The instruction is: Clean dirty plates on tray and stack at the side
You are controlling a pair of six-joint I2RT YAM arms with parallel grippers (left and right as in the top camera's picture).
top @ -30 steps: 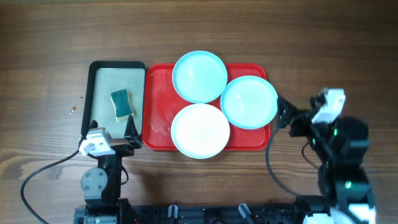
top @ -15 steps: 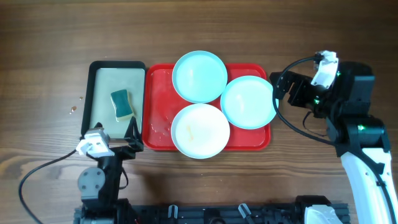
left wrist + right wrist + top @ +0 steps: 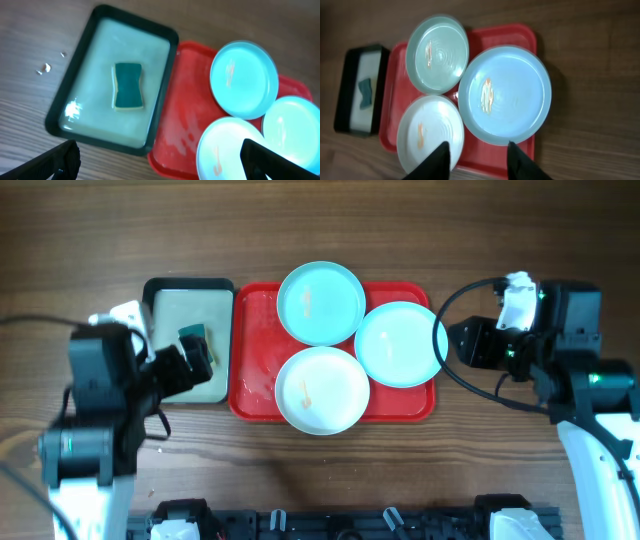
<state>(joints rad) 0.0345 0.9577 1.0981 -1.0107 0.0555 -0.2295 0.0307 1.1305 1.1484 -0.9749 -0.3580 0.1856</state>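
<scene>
The red tray [image 3: 245, 370] holds three plates, each with an orange smear. One turquoise plate [image 3: 320, 302] lies at the back, another turquoise plate [image 3: 400, 344] at the right, and the white plate [image 3: 322, 390] at the front. My right gripper [image 3: 450, 343] hovers at the right plate's outer edge. In the right wrist view that gripper [image 3: 479, 160] has its fingers apart with nothing between them, over the tray [image 3: 492, 152]. My left gripper [image 3: 198, 362] stands wide open and empty above the black tray; in its wrist view the gripper [image 3: 160, 165] shows over the table's front.
A black-rimmed tray [image 3: 190, 284] with a pale inside sits left of the red tray and holds a green sponge [image 3: 127, 85]. A few crumbs [image 3: 45, 67] lie on the wood left of it. Cables trail from both arms.
Both arms have lifted off their rest poses. The left gripper has moved up over the black tray. The right gripper has tilted but stayed by the right plate's edge and its jaws have narrowed.
</scene>
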